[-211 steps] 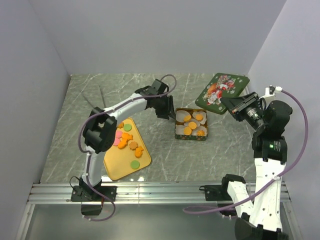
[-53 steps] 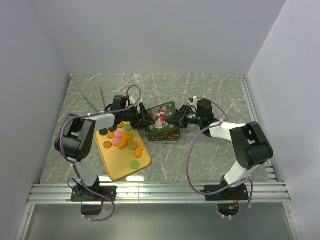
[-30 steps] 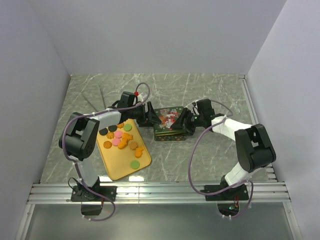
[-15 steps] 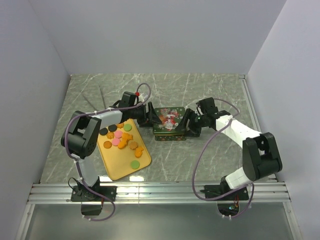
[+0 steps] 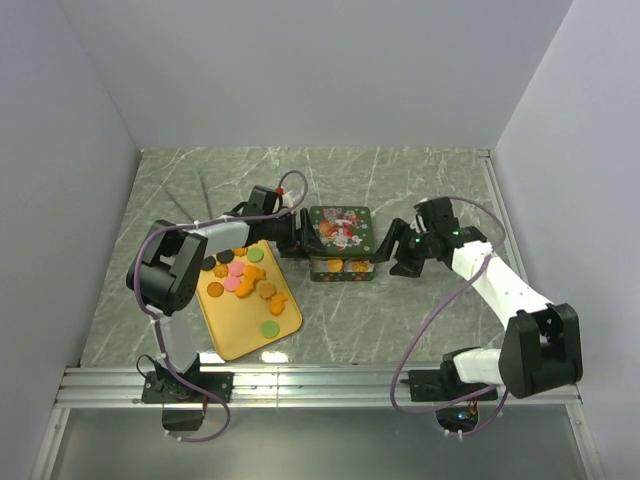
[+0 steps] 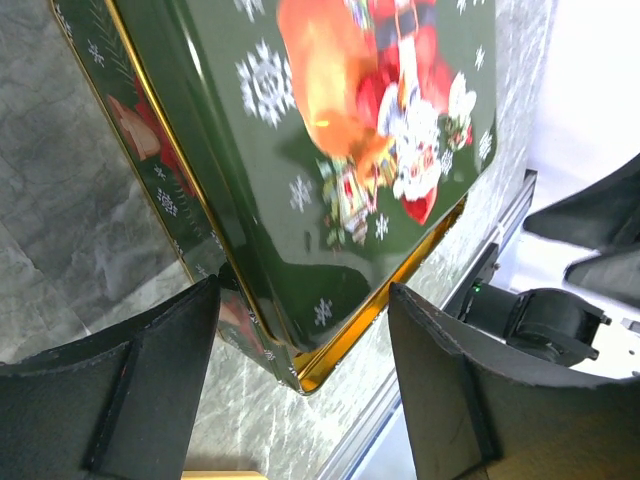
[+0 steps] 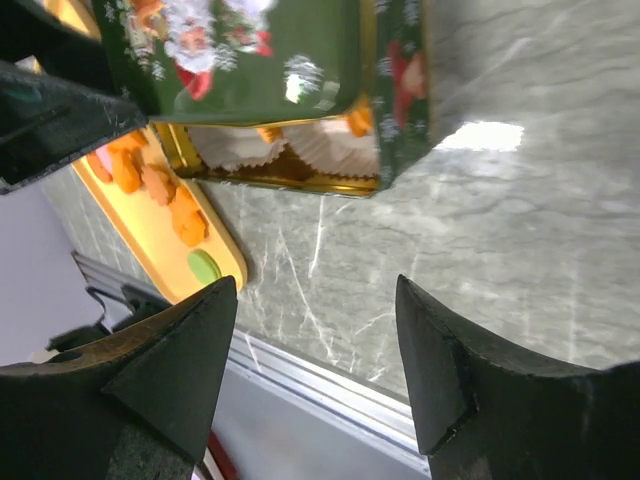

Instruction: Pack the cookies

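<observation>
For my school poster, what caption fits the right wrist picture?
Santa lid resting crooked on the tin, cookies in paper cups peeking out underneath.

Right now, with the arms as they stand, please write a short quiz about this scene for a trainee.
1. True or false: the Santa lid covers the cookie tin completely.
2. Of the left pincer and the right pincer, which has the lid's corner between its fingers? A) left B) right
3. Fill in: the loose cookies lie on a ____ tray.
Key: 1 false, a gap shows the paper cups; 2 A; 3 yellow.
</observation>
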Robot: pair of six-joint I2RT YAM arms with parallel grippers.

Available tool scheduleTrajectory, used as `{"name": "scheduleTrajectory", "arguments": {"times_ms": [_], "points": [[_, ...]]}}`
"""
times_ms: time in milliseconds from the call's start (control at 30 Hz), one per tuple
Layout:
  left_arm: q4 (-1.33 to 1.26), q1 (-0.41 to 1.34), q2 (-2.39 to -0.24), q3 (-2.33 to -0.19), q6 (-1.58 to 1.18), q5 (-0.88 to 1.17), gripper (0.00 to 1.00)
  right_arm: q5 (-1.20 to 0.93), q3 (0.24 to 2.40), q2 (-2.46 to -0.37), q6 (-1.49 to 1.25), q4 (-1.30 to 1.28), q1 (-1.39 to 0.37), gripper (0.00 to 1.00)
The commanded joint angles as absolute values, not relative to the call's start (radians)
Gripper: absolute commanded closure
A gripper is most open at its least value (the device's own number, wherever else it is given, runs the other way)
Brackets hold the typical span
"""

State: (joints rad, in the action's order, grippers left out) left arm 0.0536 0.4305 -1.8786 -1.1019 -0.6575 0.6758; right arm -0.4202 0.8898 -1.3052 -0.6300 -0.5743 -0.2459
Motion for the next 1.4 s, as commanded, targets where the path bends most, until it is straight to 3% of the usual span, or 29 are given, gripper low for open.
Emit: {"name": "scheduleTrajectory", "arguments": {"times_ms": [0, 167, 667, 1000, 1233, 1300, 1367], "points": [[0.063, 0.448, -1.884, -1.143, -0.623, 0.666, 0.27, -0.408, 0.855, -1.266, -0.61, -0.574, -0.178, 0.29], [0.072, 0.463, -1.885, -1.14, -0.615, 0.657, 0.27, -0.455, 0.86, -1.302, -0.627, -0.497, -0.123, 0.32], [0.113, 0.471, -1.803, -1.109, -0.606, 0.618, 0.27, -0.571, 1.153, -1.489, -0.713, -0.38, -0.121, 0.37], [0.244, 0.471, -1.596, -1.009, -0.543, 0.497, 0.27, -0.572, 1.095, -1.425, -0.698, -0.382, -0.12, 0.38], [0.406, 0.428, -1.532, -1.179, -0.489, 0.352, 0.29, -0.54, 0.967, -1.244, -0.601, -0.488, -0.13, 0.53], [0.419, 0.417, -1.572, -1.29, -0.485, 0.341, 0.28, -0.54, 0.858, -1.148, -0.598, -0.499, -0.138, 0.67], [0.425, 0.416, -1.658, -1.417, -0.483, 0.328, 0.28, -0.557, 0.736, -1.071, -0.618, -0.465, -0.146, 0.73]]}}
